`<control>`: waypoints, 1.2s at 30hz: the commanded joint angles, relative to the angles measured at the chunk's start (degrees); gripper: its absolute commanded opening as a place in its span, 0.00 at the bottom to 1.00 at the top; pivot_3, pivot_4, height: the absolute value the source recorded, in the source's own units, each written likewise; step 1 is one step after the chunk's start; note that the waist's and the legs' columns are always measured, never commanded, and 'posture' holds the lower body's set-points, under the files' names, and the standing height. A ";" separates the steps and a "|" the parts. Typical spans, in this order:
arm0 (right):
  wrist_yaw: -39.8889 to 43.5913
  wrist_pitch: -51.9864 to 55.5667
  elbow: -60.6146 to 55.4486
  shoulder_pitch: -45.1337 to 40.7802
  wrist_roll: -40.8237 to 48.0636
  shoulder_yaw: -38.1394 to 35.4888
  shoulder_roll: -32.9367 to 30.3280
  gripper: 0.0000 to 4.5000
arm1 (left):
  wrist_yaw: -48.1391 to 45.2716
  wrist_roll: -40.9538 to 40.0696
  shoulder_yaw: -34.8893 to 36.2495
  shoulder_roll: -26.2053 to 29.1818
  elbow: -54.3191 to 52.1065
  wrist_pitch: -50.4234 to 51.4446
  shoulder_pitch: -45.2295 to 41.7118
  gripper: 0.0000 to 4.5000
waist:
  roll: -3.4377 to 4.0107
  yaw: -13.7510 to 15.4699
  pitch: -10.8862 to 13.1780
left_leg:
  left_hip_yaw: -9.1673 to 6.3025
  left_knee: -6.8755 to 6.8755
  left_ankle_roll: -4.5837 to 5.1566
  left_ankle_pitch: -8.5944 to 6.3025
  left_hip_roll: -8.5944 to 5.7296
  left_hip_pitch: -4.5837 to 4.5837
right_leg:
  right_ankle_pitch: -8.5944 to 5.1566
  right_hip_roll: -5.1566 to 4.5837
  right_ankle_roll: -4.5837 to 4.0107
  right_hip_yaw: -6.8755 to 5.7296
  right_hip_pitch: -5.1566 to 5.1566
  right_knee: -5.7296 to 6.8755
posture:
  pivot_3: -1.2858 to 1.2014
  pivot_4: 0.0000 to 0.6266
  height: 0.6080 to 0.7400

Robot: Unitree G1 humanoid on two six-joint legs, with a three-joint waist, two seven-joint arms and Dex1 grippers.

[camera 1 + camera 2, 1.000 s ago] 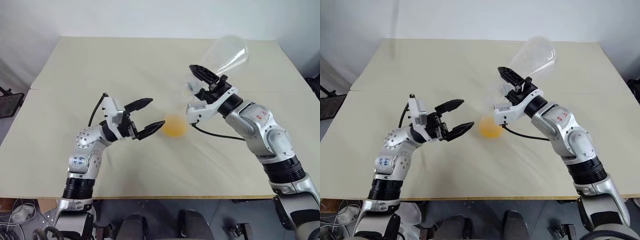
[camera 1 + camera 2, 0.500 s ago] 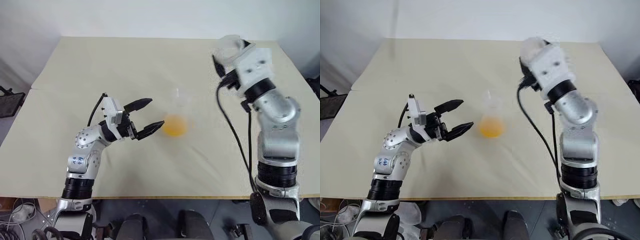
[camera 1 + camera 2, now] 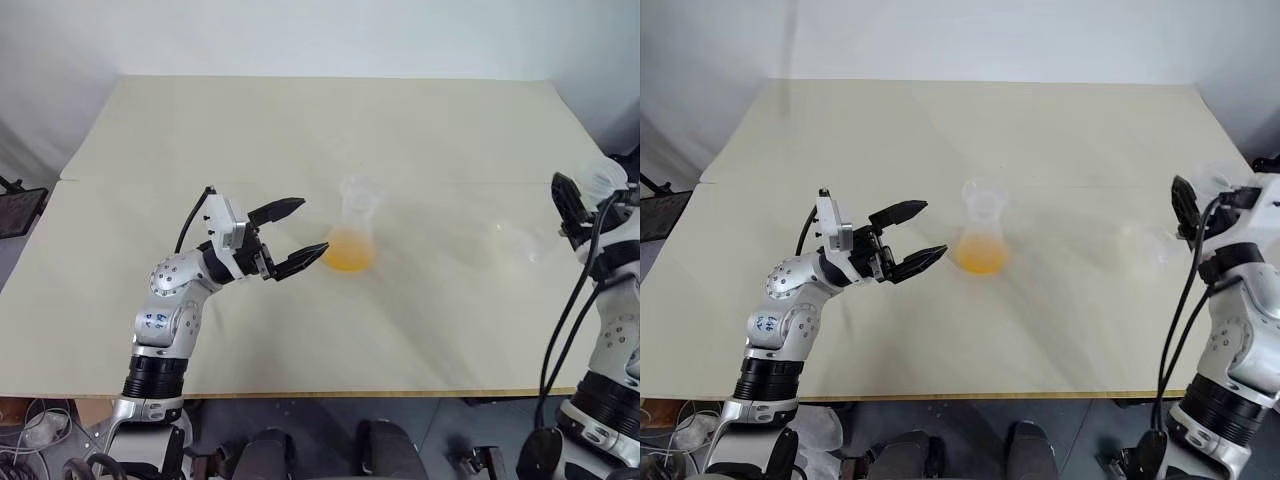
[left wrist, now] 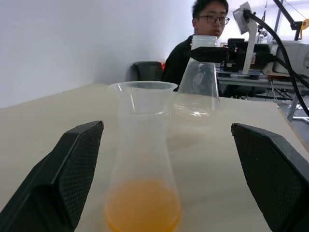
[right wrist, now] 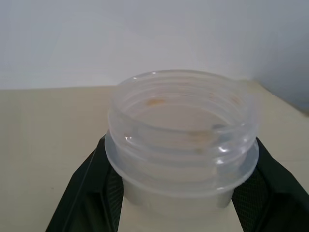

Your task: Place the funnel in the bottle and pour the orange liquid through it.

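Note:
The bottle stands upright at the table's middle with the orange liquid in its base. A clear round rim, apparently the funnel, tops its neck. My left gripper is open just left of the bottle, its fingers on either side and not touching. Near the table's right edge my right gripper is shut on the neck of an empty clear flask, which is held upright with its wide mouth facing up. Orange traces cling inside that mouth.
The cream table is bare around the bottle. A person sits beyond the table's right side, in front of a desk with equipment. A dark object stands off the table's left edge.
My right arm swung from above the bottle out to the table's right edge, turning the empty flask from tipped over to upright. The left gripper and the bottle stayed put.

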 commanded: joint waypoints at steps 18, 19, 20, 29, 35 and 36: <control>-6.68 -7.72 -0.79 6.91 12.19 -5.12 -2.09 0.99 | -1.52 -0.64 1.20 1.59 -0.28 -0.27 -1.06 1.00 | 0.03 0.14 -0.01 | 0.02 0.03 0.00 0.02 0.03 0.01 | 0.00 0.00 0.00 0.06 0.01 -0.01 | 0.52 0.24 1.00; -6.94 -7.59 -1.71 7.12 12.85 -5.56 -2.58 0.99 | -1.50 -0.56 1.18 1.85 -0.37 -0.05 -0.90 1.00 | 0.04 0.18 -0.01 | 0.01 0.03 0.00 0.02 0.03 0.00 | 0.00 0.00 0.00 0.06 0.01 -0.01 | 0.52 0.24 1.00; -7.32 -7.73 -2.57 7.49 12.92 -5.71 -3.07 0.99 | -1.53 -0.52 1.07 2.22 -0.50 0.48 -0.76 1.00 | 0.04 0.23 -0.01 | -0.01 0.03 0.00 0.02 0.02 0.00 | 0.00 0.00 0.00 0.06 0.01 -0.01 | 0.52 0.24 1.00; -5.36 -12.51 -4.86 3.41 14.77 -3.66 -9.01 0.99 | -1.76 -0.64 2.08 5.23 -0.60 0.80 -0.05 1.00 | 0.07 0.15 0.00 | -0.05 0.04 0.01 0.02 0.02 0.02 | 0.00 0.00 0.00 0.13 0.00 -0.03 | 0.52 0.24 1.00; 4.60 -9.72 -8.10 0.26 22.59 2.67 -14.37 0.99 | -4.89 -2.82 4.36 10.37 0.40 3.82 -0.04 1.00 | 0.07 0.03 0.00 | -0.04 0.02 0.01 0.02 0.06 0.07 | 0.00 0.02 0.00 0.15 0.00 -0.02 | 0.52 0.24 1.00; 6.22 -8.40 -10.04 0.32 24.06 5.20 -14.73 0.99 | -5.88 -2.17 4.88 12.21 1.07 3.66 0.41 1.00 | 0.07 0.04 0.00 | -0.05 0.02 0.01 0.02 0.06 0.08 | 0.00 0.03 0.00 0.15 0.00 -0.02 | 0.52 0.24 1.00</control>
